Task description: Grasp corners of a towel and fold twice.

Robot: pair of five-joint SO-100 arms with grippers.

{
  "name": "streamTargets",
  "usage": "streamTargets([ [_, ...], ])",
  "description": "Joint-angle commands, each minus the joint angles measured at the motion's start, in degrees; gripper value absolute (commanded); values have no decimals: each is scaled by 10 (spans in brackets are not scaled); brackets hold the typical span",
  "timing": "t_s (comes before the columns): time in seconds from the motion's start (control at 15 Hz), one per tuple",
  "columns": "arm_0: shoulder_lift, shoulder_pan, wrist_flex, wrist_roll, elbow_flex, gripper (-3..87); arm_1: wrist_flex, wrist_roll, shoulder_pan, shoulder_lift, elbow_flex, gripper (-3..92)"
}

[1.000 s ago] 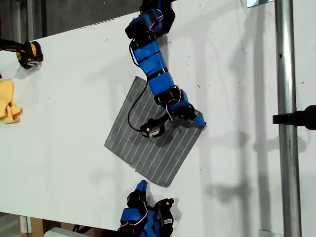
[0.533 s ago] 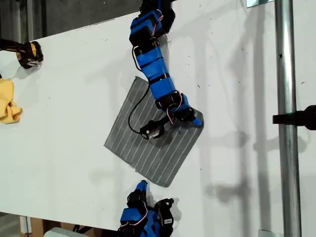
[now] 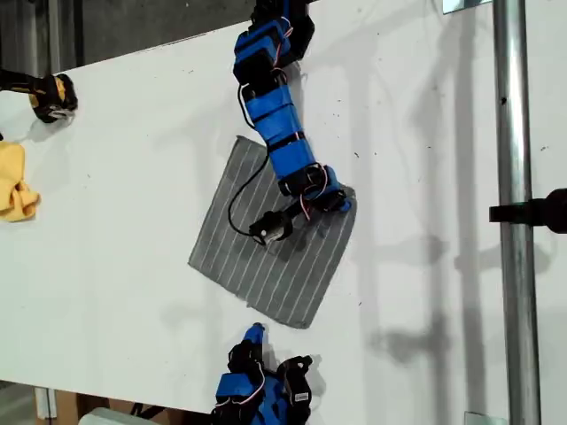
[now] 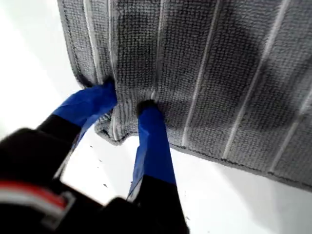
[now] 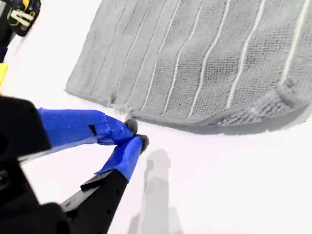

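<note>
**Pinching one corner, first fold not yet begun**

Exterior view: the towel [image 3: 270,243] lies mostly flat on the white table [image 3: 133,177], about mid-table. One arm reaches down from the view's top, its tool at the towel corner [image 3: 341,202] on the view's right. A second arm sits parked at the bottom edge, just short of the towel's lowest tip. A yellow cloth [image 3: 16,181] lies well apart at the view's left edge.

First wrist view: my first tool [image 4: 127,100] has both blue fingers [image 4: 151,131] closing on a bunched bit of the towel's edge, with fabric puckered between them. Judgement: corner grasp still closing, first fold not yet begun. The next move calls for lifting this corner and carrying it across to the opposite edge without dragging the whole towel.

Second wrist view: my second tool [image 5: 135,134] has its tips pressed together, holding nothing, over bare table just beside the towel's near edge. It would need to spread before taking a corner.

Unclear: the exterior view hides the pinch itself under the arm. I cannot tell how much cloth is lifted off the table. The parked arm is cut off by the frame bottom.
</note>
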Motion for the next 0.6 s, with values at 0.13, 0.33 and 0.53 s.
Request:
streamTargets([
  [0.13,4,-1,-11,4,2,-6,15,6,-7,20,4,-1],
  [0.33,4,-1,-11,4,2,-6,-4,-3,3,69,9,-2],
  [0.53,1,14,-66,25,-9,-7,-32,-15,20,142,27,-2],
])
